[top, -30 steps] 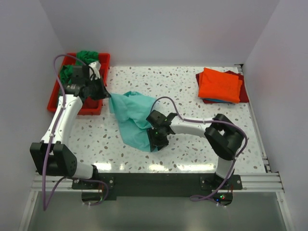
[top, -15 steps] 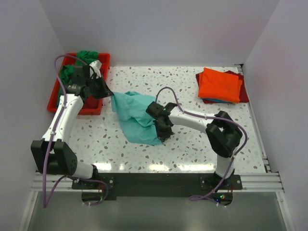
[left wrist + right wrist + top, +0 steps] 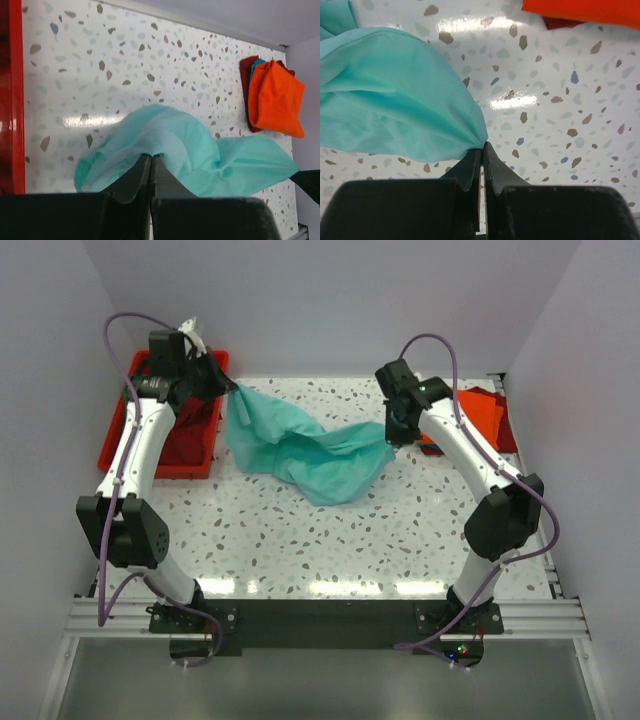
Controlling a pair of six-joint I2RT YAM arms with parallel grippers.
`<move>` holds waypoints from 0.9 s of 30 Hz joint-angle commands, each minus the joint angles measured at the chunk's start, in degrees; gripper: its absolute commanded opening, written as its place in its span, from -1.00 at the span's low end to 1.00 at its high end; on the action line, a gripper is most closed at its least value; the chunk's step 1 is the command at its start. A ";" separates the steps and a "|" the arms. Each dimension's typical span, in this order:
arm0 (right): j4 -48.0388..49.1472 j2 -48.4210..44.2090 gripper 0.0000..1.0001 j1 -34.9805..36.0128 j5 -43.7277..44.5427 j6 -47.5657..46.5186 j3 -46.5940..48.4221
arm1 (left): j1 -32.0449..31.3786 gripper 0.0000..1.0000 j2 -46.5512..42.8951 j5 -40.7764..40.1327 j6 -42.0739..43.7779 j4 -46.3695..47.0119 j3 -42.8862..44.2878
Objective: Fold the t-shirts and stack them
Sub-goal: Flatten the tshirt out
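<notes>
The red tray (image 3: 196, 471) sits at the far left of the desk (image 3: 400, 530). The left arm (image 3: 140, 455) crosses over it and hides most of what lies inside. Just right of the tray, the left jaws are clamped on one edge of the light teal t-shirt (image 3: 310, 452). Farther right, the right jaws pinch its other end, and the cloth sags onto the desk between them. Well right of the tray lies a folded stack (image 3: 275, 97), orange over dark red, partly behind the right arm (image 3: 470, 455).

Top external: high, well back from teal t-shirt (image 3: 310, 450), looking down over bench (image 3: 400, 530). Both wrist views: close above it, shared.
</notes>
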 commanded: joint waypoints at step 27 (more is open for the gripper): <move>16.09 -25.43 -0.98 -2.38 11.17 -2.22 10.76 | 8.37 -1.00 -17.81 5.57 -8.58 25.45 -0.33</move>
